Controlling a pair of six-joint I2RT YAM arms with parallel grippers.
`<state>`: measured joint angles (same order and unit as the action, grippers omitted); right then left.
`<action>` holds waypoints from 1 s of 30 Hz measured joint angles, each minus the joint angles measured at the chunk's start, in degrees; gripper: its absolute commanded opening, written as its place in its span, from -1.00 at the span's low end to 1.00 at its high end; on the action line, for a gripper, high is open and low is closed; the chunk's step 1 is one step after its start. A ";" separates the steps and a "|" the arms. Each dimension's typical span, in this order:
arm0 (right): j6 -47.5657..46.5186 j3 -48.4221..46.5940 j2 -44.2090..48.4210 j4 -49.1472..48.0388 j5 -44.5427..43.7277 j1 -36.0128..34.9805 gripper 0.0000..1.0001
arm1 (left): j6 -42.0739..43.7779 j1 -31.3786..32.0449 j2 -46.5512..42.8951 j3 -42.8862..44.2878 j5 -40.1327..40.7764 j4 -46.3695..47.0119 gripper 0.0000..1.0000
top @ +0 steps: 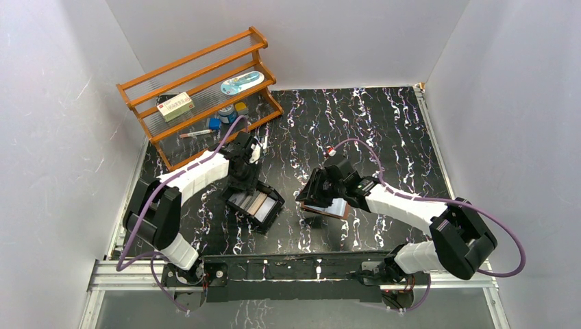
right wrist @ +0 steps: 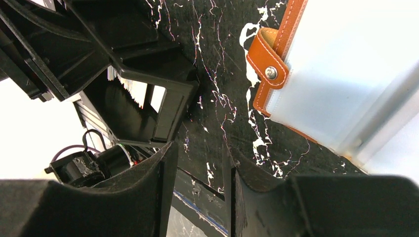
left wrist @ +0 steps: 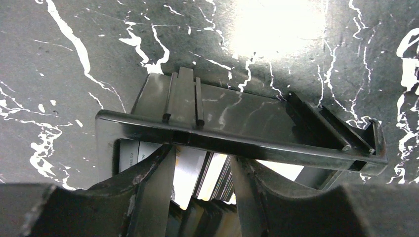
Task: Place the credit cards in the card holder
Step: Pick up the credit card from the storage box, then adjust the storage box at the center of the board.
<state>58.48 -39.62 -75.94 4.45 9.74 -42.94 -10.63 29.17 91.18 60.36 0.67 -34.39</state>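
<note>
Several credit cards (left wrist: 190, 173), silver and gold among them, stand on edge in a shallow black tray (left wrist: 237, 144). My left gripper (left wrist: 200, 163) reaches down into the tray, open, with the cards between its fingers. In the top view this gripper (top: 245, 193) sits over the tray (top: 273, 218) left of centre. The card holder (right wrist: 346, 74), brown leather with a pale stud and a light inner pocket, lies open on the marbled table. My right gripper (right wrist: 199, 148) is open just left of it, with nothing between its fingers. In the top view the right gripper (top: 316, 195) hangs over the card holder (top: 334, 210).
A wooden shelf rack (top: 199, 89) stands at the back left with a box (top: 176, 106) and a blue-white package (top: 241, 83) on it. White walls close in three sides. A metal rail (top: 274, 271) runs along the near edge.
</note>
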 measured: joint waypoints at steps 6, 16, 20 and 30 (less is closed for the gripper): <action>0.11 -0.04 -0.20 -0.15 -0.59 -0.72 -0.08 | 0.17 0.02 -0.26 0.00 -2.69 -0.20 -0.28; 1.01 -0.83 -1.49 -0.46 -1.27 -2.43 -0.09 | 0.15 0.02 -0.98 0.02 -4.35 -0.81 -0.36; 3.63 -2.78 -4.94 -1.97 -2.36 -6.05 -0.09 | 0.17 0.02 -0.98 0.02 -4.22 -0.83 -0.38; 12.96 -7.26 -15.30 -5.86 -6.49 -12.90 -0.09 | 0.59 0.02 -0.96 0.52 -4.13 -1.51 -0.41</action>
<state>71.44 -46.87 -91.24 -1.41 3.25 -55.83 -10.04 29.19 90.21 60.88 -3.46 -35.90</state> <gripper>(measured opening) 0.457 0.300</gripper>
